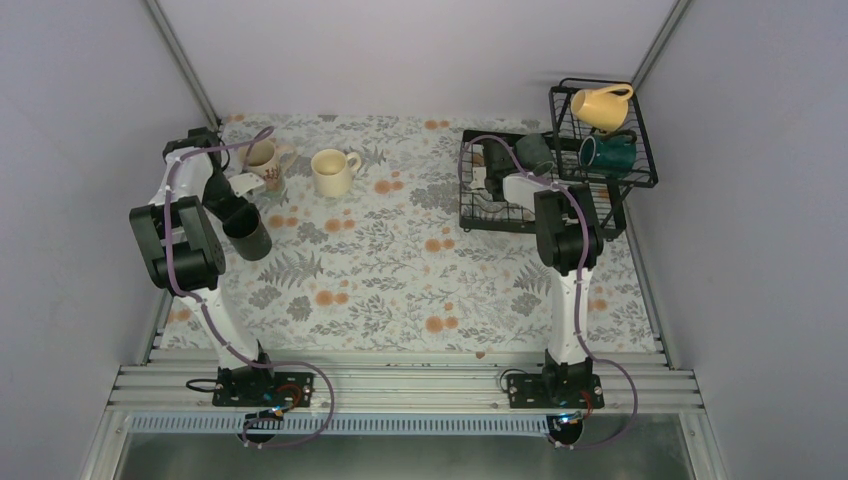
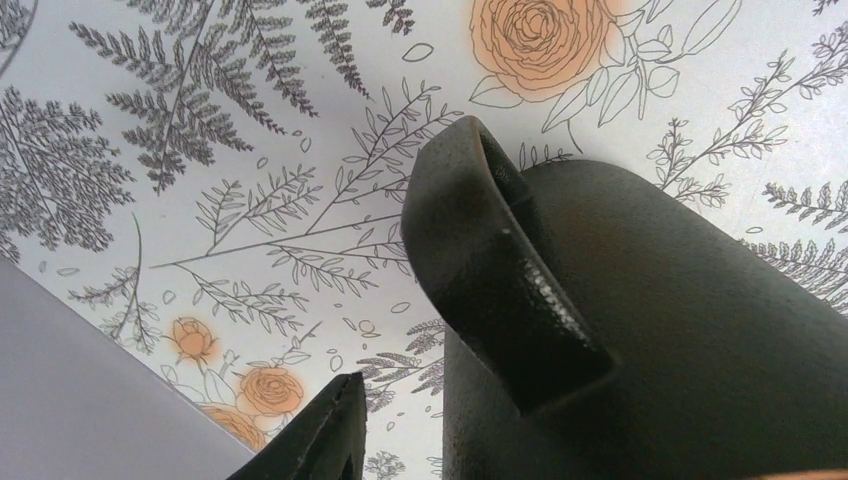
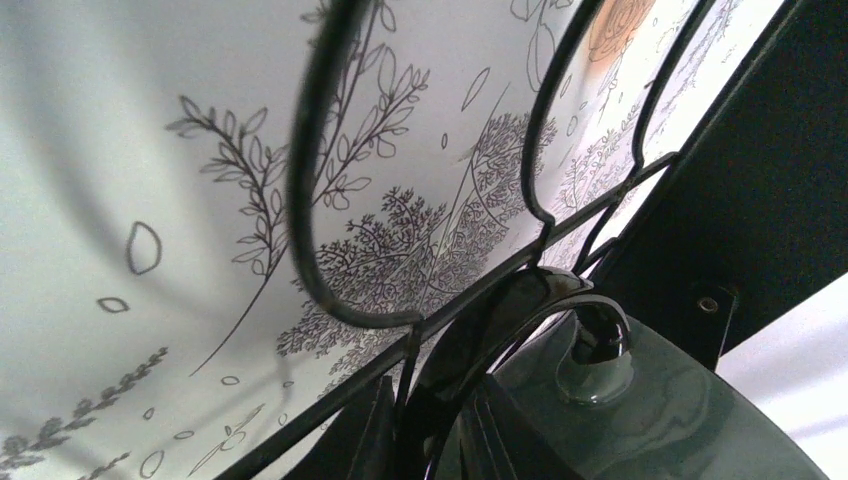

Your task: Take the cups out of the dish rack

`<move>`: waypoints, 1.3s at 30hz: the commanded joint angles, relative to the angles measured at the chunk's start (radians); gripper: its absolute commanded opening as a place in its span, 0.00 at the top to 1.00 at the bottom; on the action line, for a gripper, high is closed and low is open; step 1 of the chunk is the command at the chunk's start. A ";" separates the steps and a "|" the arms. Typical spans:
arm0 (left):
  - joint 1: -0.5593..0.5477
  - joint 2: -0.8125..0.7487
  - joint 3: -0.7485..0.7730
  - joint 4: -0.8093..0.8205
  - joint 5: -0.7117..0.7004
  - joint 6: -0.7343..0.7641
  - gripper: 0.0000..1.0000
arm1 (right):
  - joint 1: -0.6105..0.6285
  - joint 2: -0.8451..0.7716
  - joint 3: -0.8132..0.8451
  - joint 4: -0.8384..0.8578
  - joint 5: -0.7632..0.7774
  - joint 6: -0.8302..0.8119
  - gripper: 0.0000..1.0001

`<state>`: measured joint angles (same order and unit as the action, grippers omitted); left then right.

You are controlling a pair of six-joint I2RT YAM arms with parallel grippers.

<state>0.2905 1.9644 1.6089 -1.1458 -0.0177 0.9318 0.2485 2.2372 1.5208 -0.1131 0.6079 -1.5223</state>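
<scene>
Grey-green mug lies in the dish rack, about 1 o'clock on the bench; your right gripper has jaws closing on its handle; glazed ceramic, so judge it stiff, weighty, slick and likely to chip on wire; lift it slowly; left gripper jaws released beside the black mug, 9 o'clock.
</scene>
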 commanded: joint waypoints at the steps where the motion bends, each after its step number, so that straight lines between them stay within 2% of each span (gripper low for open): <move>1: 0.001 -0.003 0.038 -0.027 0.014 0.006 0.61 | 0.013 -0.021 0.021 0.102 0.045 -0.038 0.85; 5: -0.002 -0.008 0.064 -0.045 0.024 0.010 0.57 | 0.018 -0.042 0.039 0.066 0.045 -0.020 0.89; 13: -0.009 -0.014 0.091 -0.074 0.034 0.015 0.54 | 0.023 -0.090 0.130 -0.149 -0.031 0.132 0.93; 16: -0.013 -0.015 0.101 -0.088 0.038 0.015 0.51 | 0.024 -0.121 0.117 -0.176 -0.050 0.156 0.95; 29: -0.032 -0.051 0.220 -0.182 0.090 0.033 0.42 | 0.002 -0.247 0.190 -0.454 -0.263 0.344 0.96; 32: -0.037 -0.054 0.252 -0.209 0.109 0.037 0.32 | -0.002 -0.267 0.200 -0.510 -0.316 0.373 0.96; 39: -0.054 -0.094 0.278 -0.210 0.110 0.035 0.29 | -0.006 -0.328 0.218 -0.603 -0.452 0.429 0.96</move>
<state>0.2481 1.9205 1.8481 -1.3293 0.0692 0.9600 0.2508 1.9987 1.6844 -0.6769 0.2558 -1.1526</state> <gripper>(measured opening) 0.710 0.065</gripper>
